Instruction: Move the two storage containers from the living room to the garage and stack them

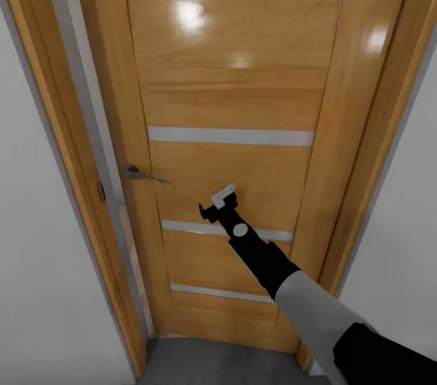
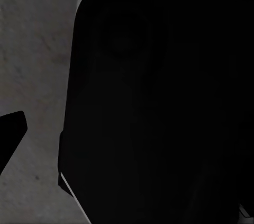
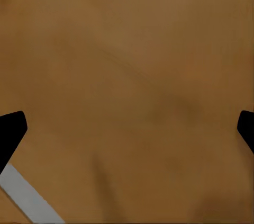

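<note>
Neither red-orange storage container is in view. My right gripper (image 1: pixel 213 203) is stretched out on its arm to the slatted wooden door (image 1: pixel 243 81), at or very near its lower middle panel, right of the handle (image 1: pixel 142 174). In the right wrist view the gripper (image 3: pixel 127 128) is open, its two dark fingertips (image 3: pixel 10 131) far apart with bare wood between them. In the left wrist view one dark fingertip (image 2: pixel 10 131) hangs over the dark grey concrete floor (image 2: pixel 37 49), beside my black base (image 2: pixel 159 107).
The door fills the view ahead, with grey horizontal strips (image 1: pixel 230 136) and an orange-brown frame (image 1: pixel 54 148). A narrow gap shows along its handle side (image 1: pixel 91 105). White-grey walls (image 1: pixel 36 288) flank the frame. A strip of dark floor (image 1: pixel 212 364) lies at the door's foot.
</note>
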`<state>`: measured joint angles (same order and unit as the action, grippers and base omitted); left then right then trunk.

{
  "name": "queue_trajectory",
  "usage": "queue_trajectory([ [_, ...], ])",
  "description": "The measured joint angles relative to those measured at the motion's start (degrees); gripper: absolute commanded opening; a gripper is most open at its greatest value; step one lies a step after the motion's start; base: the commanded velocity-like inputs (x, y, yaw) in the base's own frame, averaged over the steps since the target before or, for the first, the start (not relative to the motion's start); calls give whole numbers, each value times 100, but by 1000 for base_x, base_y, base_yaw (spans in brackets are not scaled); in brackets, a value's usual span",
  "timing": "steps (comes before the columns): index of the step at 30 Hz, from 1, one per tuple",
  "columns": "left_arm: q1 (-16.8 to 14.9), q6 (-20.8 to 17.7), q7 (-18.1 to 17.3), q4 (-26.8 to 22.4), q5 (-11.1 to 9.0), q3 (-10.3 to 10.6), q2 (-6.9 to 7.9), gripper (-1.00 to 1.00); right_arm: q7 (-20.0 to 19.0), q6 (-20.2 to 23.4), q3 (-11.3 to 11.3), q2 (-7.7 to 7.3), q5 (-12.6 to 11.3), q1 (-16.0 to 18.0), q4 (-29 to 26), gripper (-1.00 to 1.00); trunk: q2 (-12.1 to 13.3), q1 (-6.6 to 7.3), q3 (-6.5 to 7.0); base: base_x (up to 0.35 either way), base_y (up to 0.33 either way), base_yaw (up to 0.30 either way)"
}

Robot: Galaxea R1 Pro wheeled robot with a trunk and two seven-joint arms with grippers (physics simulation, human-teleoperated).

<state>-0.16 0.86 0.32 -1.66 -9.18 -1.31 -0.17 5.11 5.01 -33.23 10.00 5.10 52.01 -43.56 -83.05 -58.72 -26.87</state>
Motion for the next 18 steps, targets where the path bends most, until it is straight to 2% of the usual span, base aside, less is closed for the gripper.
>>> queue_trajectory([
  [5,-1,2,0,5,-10,-6,0,100,-101,1,120,0,-3,-2,-4,100,-1,3,0,293,0,0],
  [18,-1,1,0,3,-12,-8,0,100,4,15,99,0,0,-4,5,100,-1,3,-1,320,0,0],
])
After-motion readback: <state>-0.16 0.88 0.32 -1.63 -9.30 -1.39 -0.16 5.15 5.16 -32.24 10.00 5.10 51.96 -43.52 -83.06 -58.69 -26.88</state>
